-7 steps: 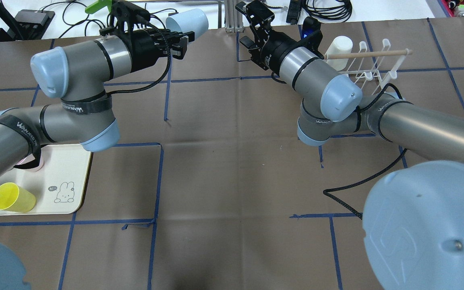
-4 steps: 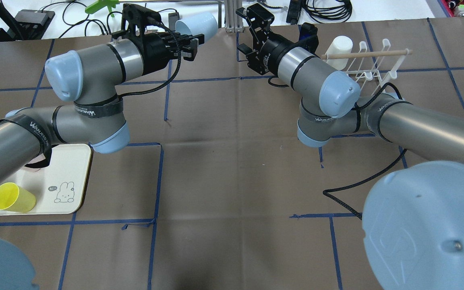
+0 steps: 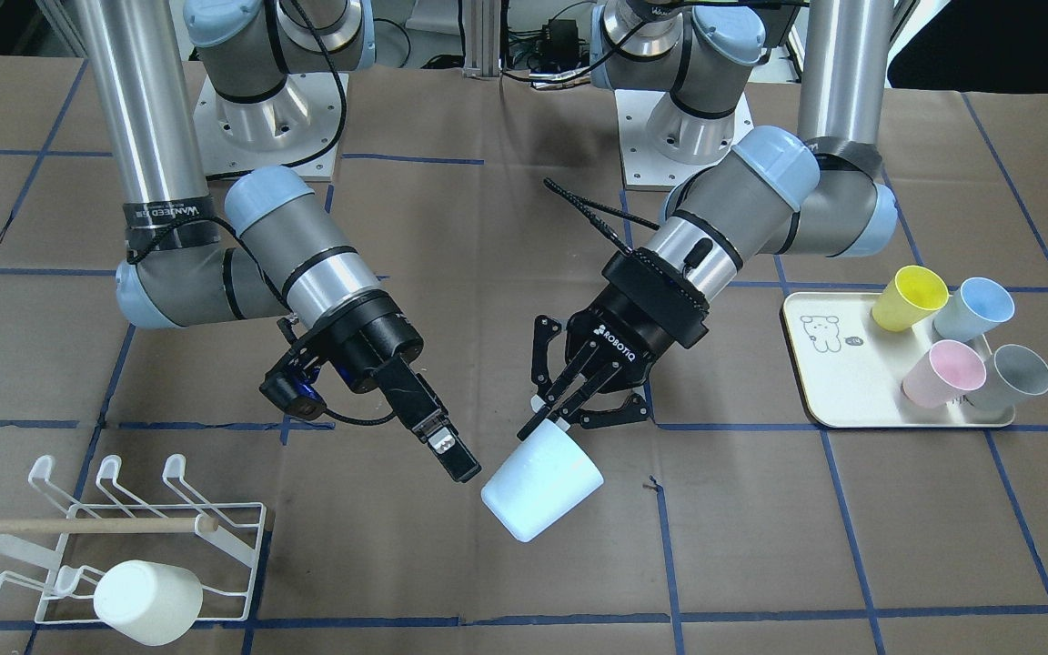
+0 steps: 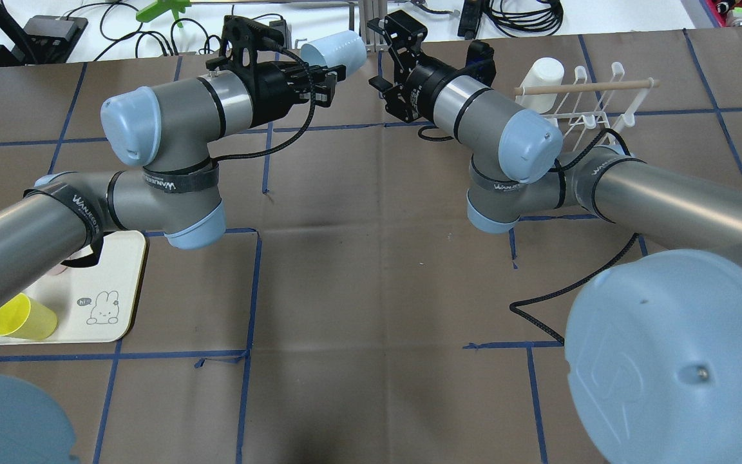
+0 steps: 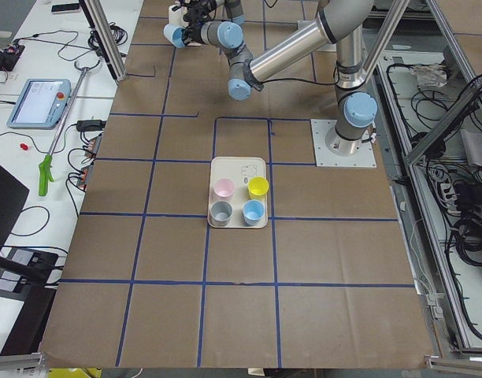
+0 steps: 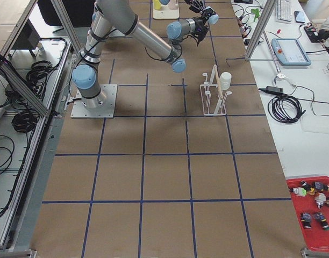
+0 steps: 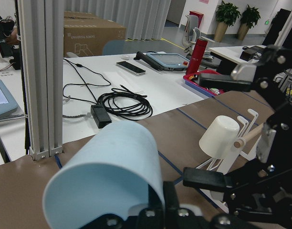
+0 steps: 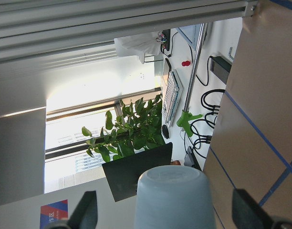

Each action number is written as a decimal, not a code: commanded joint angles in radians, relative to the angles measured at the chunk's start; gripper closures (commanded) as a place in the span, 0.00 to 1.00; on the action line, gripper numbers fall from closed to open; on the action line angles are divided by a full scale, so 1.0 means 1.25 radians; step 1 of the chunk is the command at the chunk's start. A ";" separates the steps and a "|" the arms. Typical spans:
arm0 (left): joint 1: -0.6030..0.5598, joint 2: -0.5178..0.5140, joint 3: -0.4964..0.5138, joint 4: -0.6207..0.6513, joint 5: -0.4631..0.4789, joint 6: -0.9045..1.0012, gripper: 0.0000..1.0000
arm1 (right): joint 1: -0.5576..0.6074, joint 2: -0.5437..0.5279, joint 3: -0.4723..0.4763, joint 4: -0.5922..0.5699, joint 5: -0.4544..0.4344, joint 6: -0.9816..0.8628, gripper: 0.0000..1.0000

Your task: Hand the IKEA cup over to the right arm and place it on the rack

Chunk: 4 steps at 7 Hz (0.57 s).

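Note:
My left gripper [image 3: 544,424] is shut on the rim of a pale blue cup [image 3: 540,496], held in the air on its side with the base pointing away. It also shows in the overhead view [image 4: 335,51] and the left wrist view [image 7: 108,176]. My right gripper [image 4: 379,55] is open, its jaws facing the cup's base and very close to it. In the right wrist view the cup's base [image 8: 172,198] sits centred between the two fingertips [image 8: 86,212]. The white wire rack [image 3: 124,520] with a wooden dowel carries a white cup [image 3: 146,600].
A cream tray [image 3: 815,364] holds a yellow cup [image 3: 911,298], a blue one, a pink one and a grey one. The rack [image 4: 596,106] stands at the far right of the brown table. Cables and aluminium posts lie beyond the table's far edge.
My left arm has carried the cup to the right, toward the right gripper. The right gripper has barely moved, only turned a little. The gap between them has closed.

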 commanded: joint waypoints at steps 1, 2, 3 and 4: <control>0.000 0.008 -0.004 0.000 0.000 -0.001 1.00 | 0.003 0.022 -0.016 0.012 0.033 0.000 0.00; -0.001 0.009 -0.006 0.000 0.000 -0.001 1.00 | 0.007 0.023 -0.026 0.028 0.033 0.001 0.00; 0.000 0.009 -0.008 0.000 0.000 -0.001 1.00 | 0.007 0.025 -0.049 0.046 0.035 0.021 0.00; -0.001 0.010 -0.006 0.000 0.001 -0.002 1.00 | 0.008 0.025 -0.067 0.049 0.035 0.049 0.00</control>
